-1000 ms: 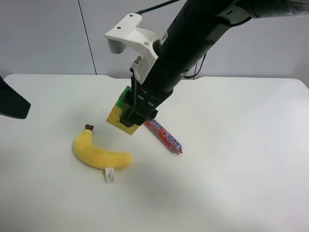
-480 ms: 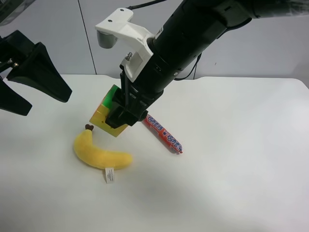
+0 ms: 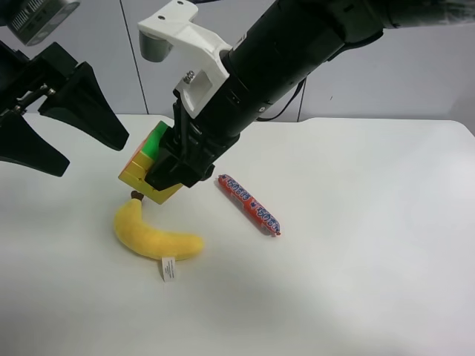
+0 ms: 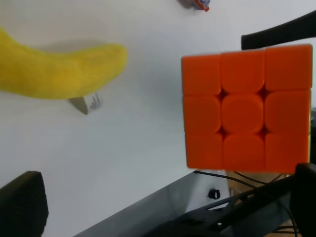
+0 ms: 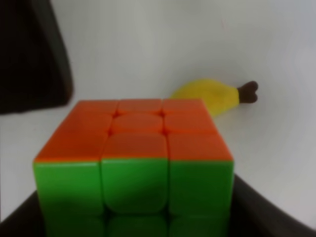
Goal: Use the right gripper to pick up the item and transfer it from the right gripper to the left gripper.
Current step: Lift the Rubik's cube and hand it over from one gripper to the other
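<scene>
The item (image 3: 141, 165), a small puzzle cube with green, yellow and orange faces, hangs above the table. My right gripper (image 3: 168, 176) is shut on it, on the thick black arm with the white bracket (image 3: 178, 33). The right wrist view shows the cube (image 5: 133, 168) close up, orange face above green. My left gripper (image 3: 96, 153) stands open just beside the cube, at the exterior high view's left, and its fingers (image 3: 85, 100) do not touch the cube. In the left wrist view the cube's orange face (image 4: 247, 106) is at the right, with a finger (image 4: 22, 205) at each lower corner.
A yellow plush banana (image 3: 152, 236) lies on the white table (image 3: 356, 282) just below the cube. A red candy stick (image 3: 249, 205) lies to its right. The banana (image 4: 54, 69) also shows in the left wrist view.
The right arm has carried the cube up and toward the exterior high view's left. The left gripper has come into view from that side, open, and now stands close to the cube.
</scene>
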